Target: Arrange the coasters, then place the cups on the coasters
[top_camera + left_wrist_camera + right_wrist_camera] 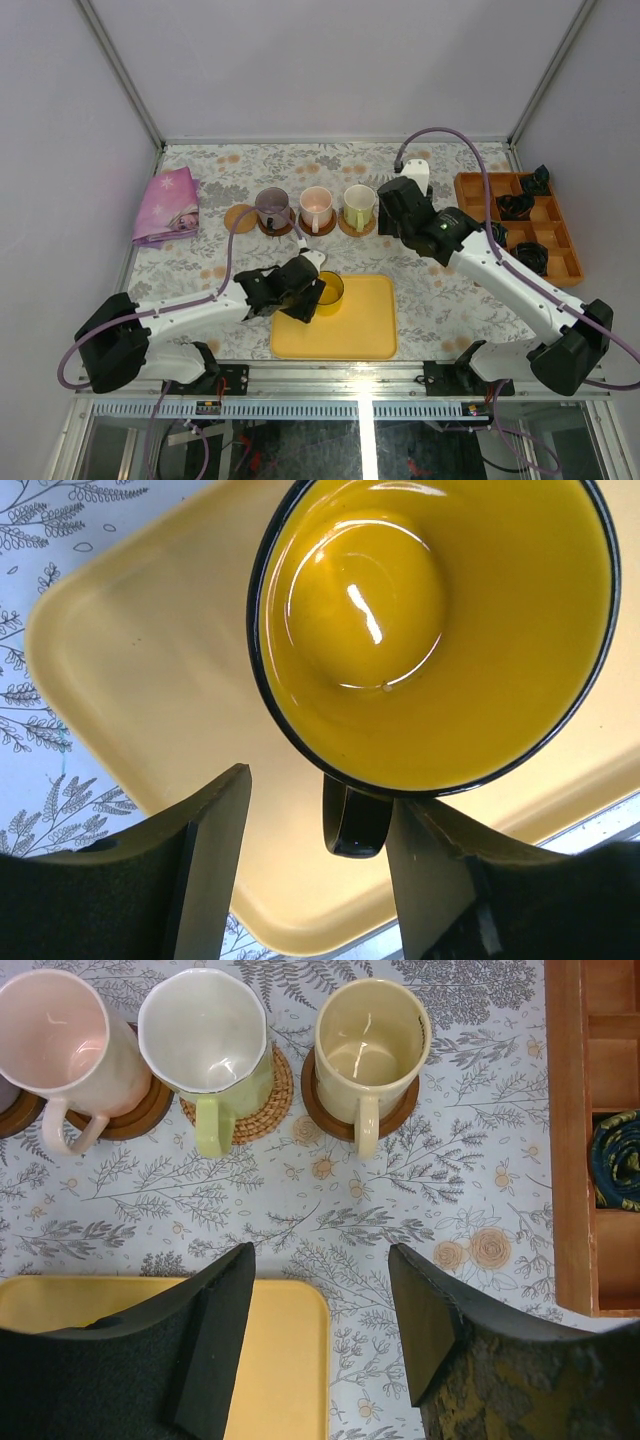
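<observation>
**While one coaster [239, 217] lay bare, left gripper [318, 795] straddled the handle [355, 820] of the yellow cup [430, 630]**

Far left, that disc sat beside the purple-grey cup [271, 208]. On the tray [150, 680], the mug stood upright, handle pointing front-left between the left jaws: apart, nothing pinched yet, handle closer to one finger. Left arm was far nearer. Then the right gripper [320, 1260] hung short of the cream cup [370, 1045], jaws apart, empty.

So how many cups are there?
5. Four in a back row on coasters: purple-grey cup, pink cup, green-handled cup, cream cup. The yellow cup is on the tray.
</observation>
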Available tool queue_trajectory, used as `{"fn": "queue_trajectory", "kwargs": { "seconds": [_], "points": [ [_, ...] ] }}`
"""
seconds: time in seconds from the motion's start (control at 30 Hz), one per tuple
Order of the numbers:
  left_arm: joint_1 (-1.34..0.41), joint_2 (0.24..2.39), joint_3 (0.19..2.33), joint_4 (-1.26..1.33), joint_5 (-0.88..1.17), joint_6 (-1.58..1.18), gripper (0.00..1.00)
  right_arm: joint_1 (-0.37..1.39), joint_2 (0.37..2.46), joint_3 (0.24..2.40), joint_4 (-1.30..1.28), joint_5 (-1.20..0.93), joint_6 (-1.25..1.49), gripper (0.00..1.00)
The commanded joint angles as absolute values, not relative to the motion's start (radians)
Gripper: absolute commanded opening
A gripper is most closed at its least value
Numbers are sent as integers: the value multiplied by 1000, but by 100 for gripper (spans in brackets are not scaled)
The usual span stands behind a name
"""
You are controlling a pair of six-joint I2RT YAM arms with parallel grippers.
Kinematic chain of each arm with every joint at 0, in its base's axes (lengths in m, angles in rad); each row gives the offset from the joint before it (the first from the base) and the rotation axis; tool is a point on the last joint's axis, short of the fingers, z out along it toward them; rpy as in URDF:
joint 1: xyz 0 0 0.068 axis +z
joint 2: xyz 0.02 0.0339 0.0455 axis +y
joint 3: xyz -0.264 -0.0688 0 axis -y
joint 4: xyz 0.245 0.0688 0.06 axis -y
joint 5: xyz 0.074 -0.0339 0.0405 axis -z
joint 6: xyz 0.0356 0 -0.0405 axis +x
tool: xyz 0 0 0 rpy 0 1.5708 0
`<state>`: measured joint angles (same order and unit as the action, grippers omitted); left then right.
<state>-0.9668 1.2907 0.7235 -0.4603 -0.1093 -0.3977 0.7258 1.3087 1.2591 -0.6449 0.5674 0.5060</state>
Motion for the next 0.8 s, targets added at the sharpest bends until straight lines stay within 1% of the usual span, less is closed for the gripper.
{"fn": "queue_trajectory", "kwargs": {
  "seconds": [0.0,0.13,0.4,0.47,0.53,0.57,0.6,0.63,0.77],
  "points": [
    [-975,1269,702,-347,-151,-413,52,718,1320,1310,-622,589,482,64],
    [-979,1284,716,-353,-128,-389,50,718,1324,1308,-620,570,495,64],
    [-983,1334,771,-421,-89,-355,50,718,1289,1256,-597,545,532,64],
    [-983,1338,774,-426,-85,-353,48,718,1289,1246,-592,539,540,64],
    [-983,1341,773,-425,-86,-352,44,718,1288,1239,-587,534,548,64],
    [-984,1344,775,-426,-85,-348,33,718,1290,1237,-585,532,550,64],
    [-983,1347,777,-425,-82,-347,11,718,1290,1237,-585,528,554,64],
    [-983,1352,780,-426,-80,-345,1,718,1291,1236,-585,524,555,64],
    [-985,1379,795,-439,-77,-335,0,718,1293,1234,-585,515,554,65]
  ]
}}
